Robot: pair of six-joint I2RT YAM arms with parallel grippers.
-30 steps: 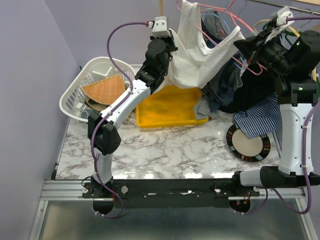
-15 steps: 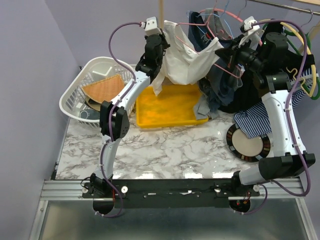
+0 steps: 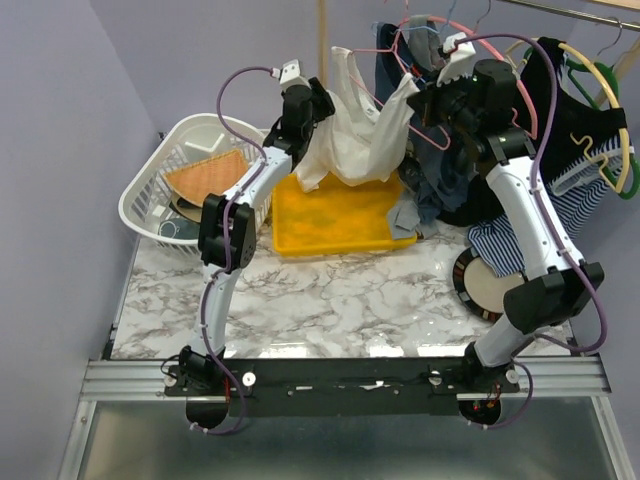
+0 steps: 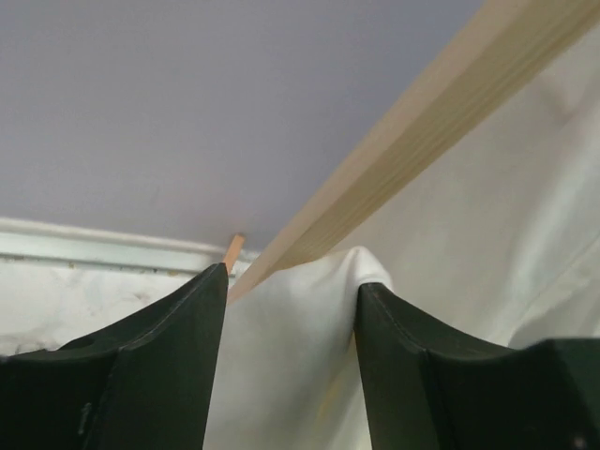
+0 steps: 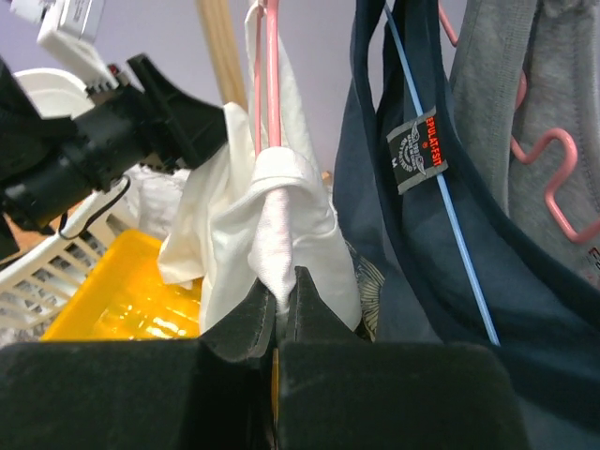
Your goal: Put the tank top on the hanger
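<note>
The off-white tank top [image 3: 355, 135] hangs in a bunch above the yellow tray, draped over the slim pink wire hanger [image 5: 272, 75]. In the right wrist view my right gripper [image 5: 286, 281] is shut on the hanger's wire where the tank top [image 5: 230, 216] is gathered over it, so the pinched spot shows only fabric. That right gripper [image 3: 422, 100] sits at the cloth's right side. My left gripper [image 3: 318, 100] is up at the cloth's left edge. Seen from the left wrist, the left gripper [image 4: 292, 281] stands open, with loose white cloth [image 4: 281, 375] between its fingers.
A wooden post [image 4: 412, 141] rises just behind the cloth. Dark blue and grey shirts [image 5: 422, 187] hang on other hangers at the right, with a thick pink hanger [image 5: 562, 178] and a yellow hanger [image 3: 600, 90]. Below are the yellow tray [image 3: 340, 215], white basket [image 3: 150, 195], striped cloth [image 3: 590, 215] and round dish [image 3: 495, 285].
My left gripper has opened and let go of the tank top. Both arms have come down, and the right gripper has carried hanger and cloth leftward.
</note>
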